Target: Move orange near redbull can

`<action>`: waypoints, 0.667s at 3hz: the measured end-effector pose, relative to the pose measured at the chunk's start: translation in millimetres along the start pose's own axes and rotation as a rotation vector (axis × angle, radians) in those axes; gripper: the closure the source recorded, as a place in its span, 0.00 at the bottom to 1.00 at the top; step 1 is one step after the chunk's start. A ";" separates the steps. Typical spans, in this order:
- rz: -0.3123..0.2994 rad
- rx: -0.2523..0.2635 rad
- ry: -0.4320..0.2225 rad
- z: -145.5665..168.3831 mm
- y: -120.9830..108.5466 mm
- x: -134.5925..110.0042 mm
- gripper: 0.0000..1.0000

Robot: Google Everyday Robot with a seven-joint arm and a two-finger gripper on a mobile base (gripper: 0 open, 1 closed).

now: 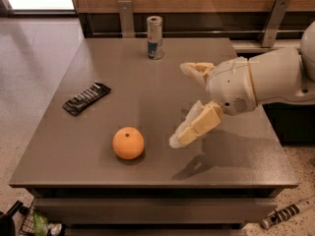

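The orange (128, 142) sits on the grey table (147, 92) near its front edge, left of centre. The redbull can (155, 37) stands upright at the table's far edge, well behind the orange. My gripper (179, 104) hangs over the table's right half, open and empty, with its fingers spread wide. Its lower fingertip (176, 140) is a short way right of the orange and not touching it.
A flat black snack bar wrapper (86, 98) lies on the table's left side. Two metal brackets stand behind the far edge against a wood wall. The floor drops away left of the table. Clutter lies on the floor below the front.
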State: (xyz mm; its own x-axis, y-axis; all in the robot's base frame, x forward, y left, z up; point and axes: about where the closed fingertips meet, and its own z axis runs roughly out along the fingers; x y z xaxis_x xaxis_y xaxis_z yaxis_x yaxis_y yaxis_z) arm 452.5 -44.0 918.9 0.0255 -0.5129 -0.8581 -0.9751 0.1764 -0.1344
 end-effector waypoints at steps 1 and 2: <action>-0.013 -0.052 -0.042 43.0 18.0 1.8 0.00; -0.017 -0.106 -0.097 88.5 35.5 10.4 0.00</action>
State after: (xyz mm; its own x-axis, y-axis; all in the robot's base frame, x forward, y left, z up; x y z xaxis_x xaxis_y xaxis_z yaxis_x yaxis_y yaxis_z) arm 437.6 31.2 861.3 0.0588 -0.4303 -0.9008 -0.9919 0.0762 -0.1011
